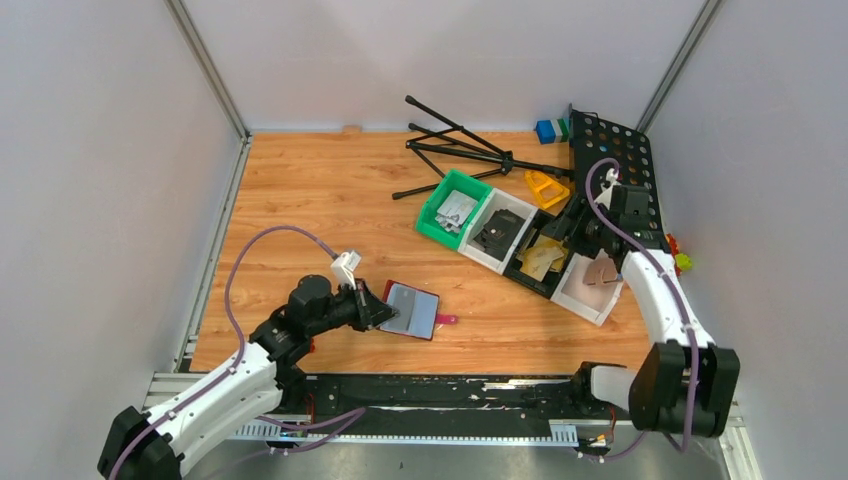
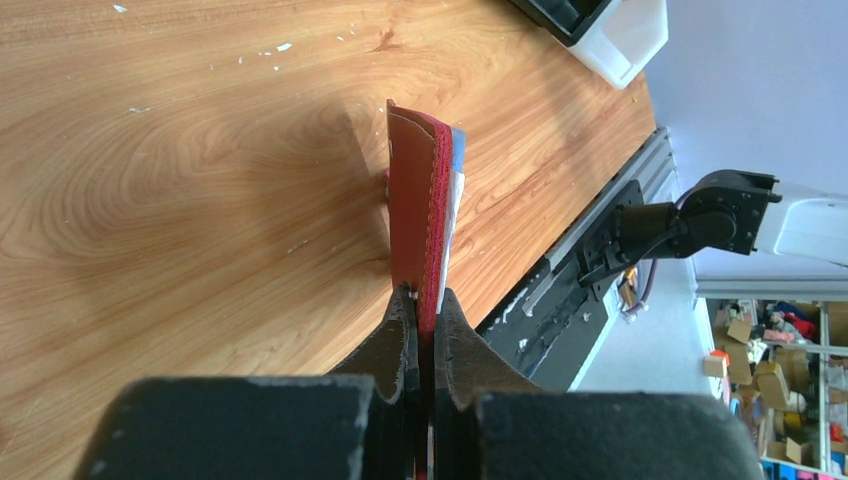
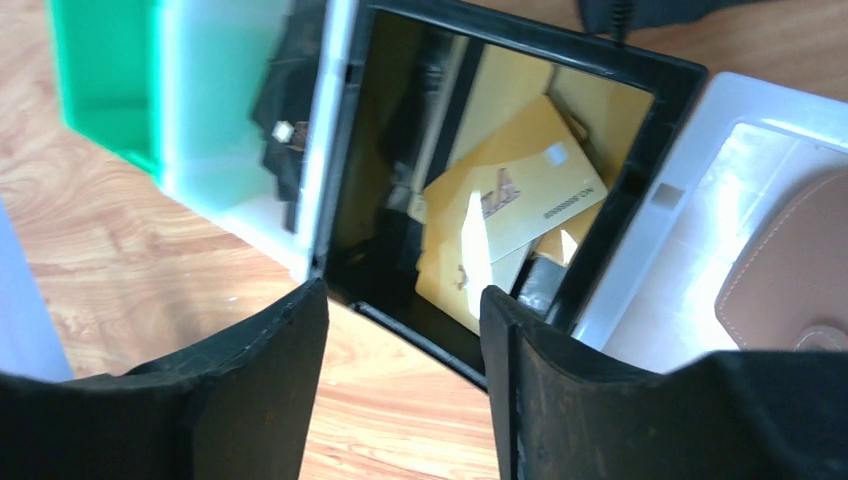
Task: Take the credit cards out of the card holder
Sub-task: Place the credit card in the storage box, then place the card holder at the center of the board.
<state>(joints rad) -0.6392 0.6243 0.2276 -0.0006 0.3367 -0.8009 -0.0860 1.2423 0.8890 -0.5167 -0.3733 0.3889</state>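
The card holder (image 1: 412, 310) is open near the table's front, grey inner side up, with its red snap tab pointing right. My left gripper (image 1: 385, 312) is shut on its left edge. In the left wrist view the holder (image 2: 415, 200) stands edge-on between my fingers (image 2: 427, 305), with white and blue card edges (image 2: 456, 175) showing on its right side. My right gripper (image 1: 572, 236) is open and empty, hovering over the black bin (image 1: 521, 274). In the right wrist view gold cards (image 3: 515, 195) lie in that bin (image 3: 340, 180), beyond my open gripper (image 3: 405, 300).
A green bin (image 1: 430, 215), a white bin (image 1: 478, 254) and another white bin (image 1: 598, 312) holding a brown leather piece form a diagonal row with the black bin. A black tripod (image 1: 460, 150), a perforated black panel (image 1: 615, 160) and a yellow part (image 1: 545, 187) lie behind it.
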